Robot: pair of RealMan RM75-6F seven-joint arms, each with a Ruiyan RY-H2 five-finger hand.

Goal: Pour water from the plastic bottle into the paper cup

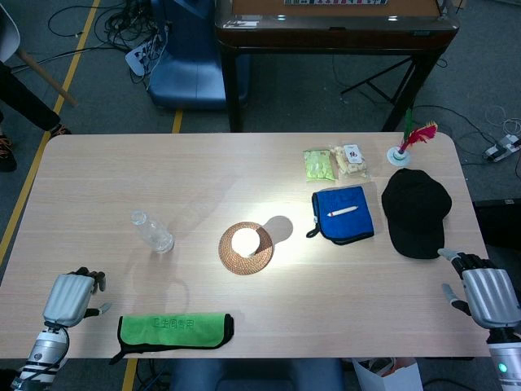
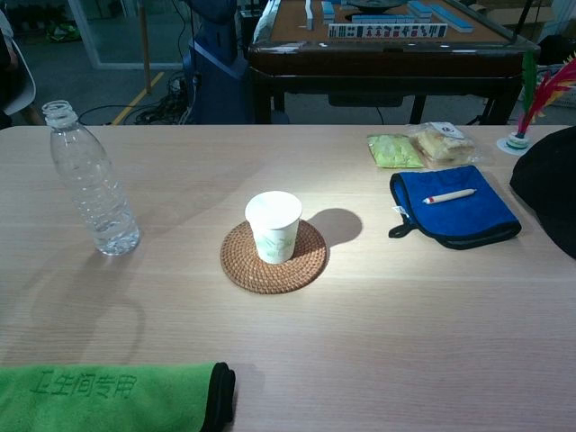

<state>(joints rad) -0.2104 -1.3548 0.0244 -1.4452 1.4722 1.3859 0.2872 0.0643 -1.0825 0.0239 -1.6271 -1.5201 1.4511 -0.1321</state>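
A clear plastic bottle (image 1: 152, 231) (image 2: 92, 184) stands upright and uncapped on the left of the table, nearly empty. To its right a white paper cup (image 1: 246, 242) (image 2: 274, 225) stands on a round woven coaster (image 1: 245, 248) (image 2: 274, 257) in a bright patch of light. My left hand (image 1: 71, 296) hovers at the table's near left corner, well short of the bottle, fingers curled in and holding nothing. Over the near right corner sits my right hand (image 1: 482, 292), fingers apart and empty. Neither hand shows in the chest view.
A green towel (image 1: 174, 329) (image 2: 112, 394) lies along the front edge. A blue cloth with a pen (image 1: 343, 213) (image 2: 454, 213), a black cap (image 1: 416, 210), snack packets (image 1: 334, 161) (image 2: 418, 145) and a feather shuttlecock (image 1: 404, 146) occupy the right side. A mahjong table (image 1: 334, 32) stands behind.
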